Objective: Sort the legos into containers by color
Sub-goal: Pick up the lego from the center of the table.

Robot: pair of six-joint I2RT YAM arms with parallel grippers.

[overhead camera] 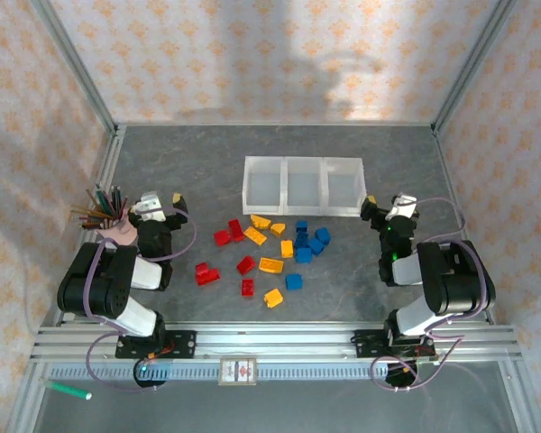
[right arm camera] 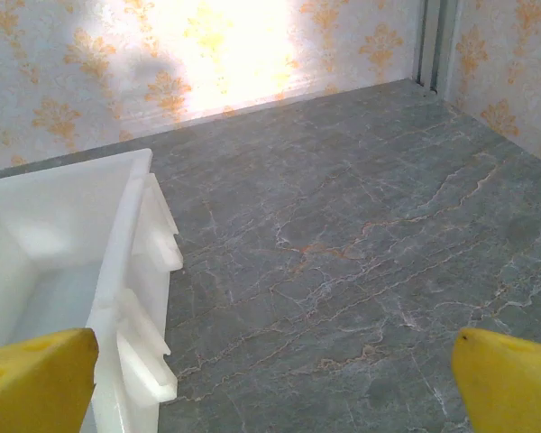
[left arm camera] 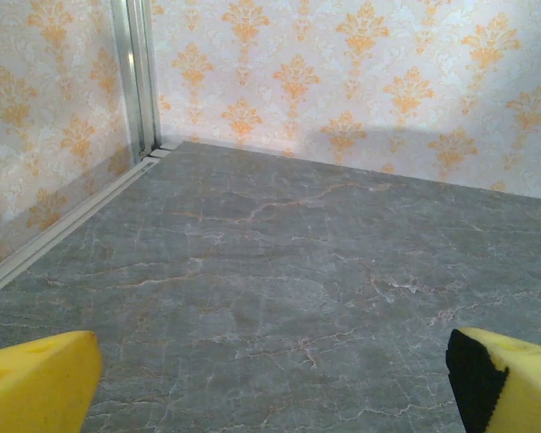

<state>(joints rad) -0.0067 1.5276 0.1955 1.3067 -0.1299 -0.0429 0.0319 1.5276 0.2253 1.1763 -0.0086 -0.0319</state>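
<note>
Lego bricks, about twenty small hard-plastic pieces in red, yellow-orange and blue, lie loose in the middle of a grey marbled surface. Reds sit mostly to the left, yellows in the centre, and blues in a tight cluster to the right. Just behind them stand three joined translucent white square plastic bins, forming one low tray; no brick lies in a bin yet.

The left gripper hangs left of the bricks, near a pink cup of coloured pencils. Seen from its wrist camera, the left gripper has its yellow fingers spread wide over bare surface. The right gripper hangs beside the tray's right end. Its wrist camera shows the right gripper equally spread and holding nothing, with a bin wall at the left.

Each brick is probably very light, rigid and smooth, so it could skid or squirt out of a poor pinch. The best hold looks to be across two flat opposite side walls, low down, not over the studs. Isolated bricks at the near edge of the scatter seem the easier first picks.
</note>
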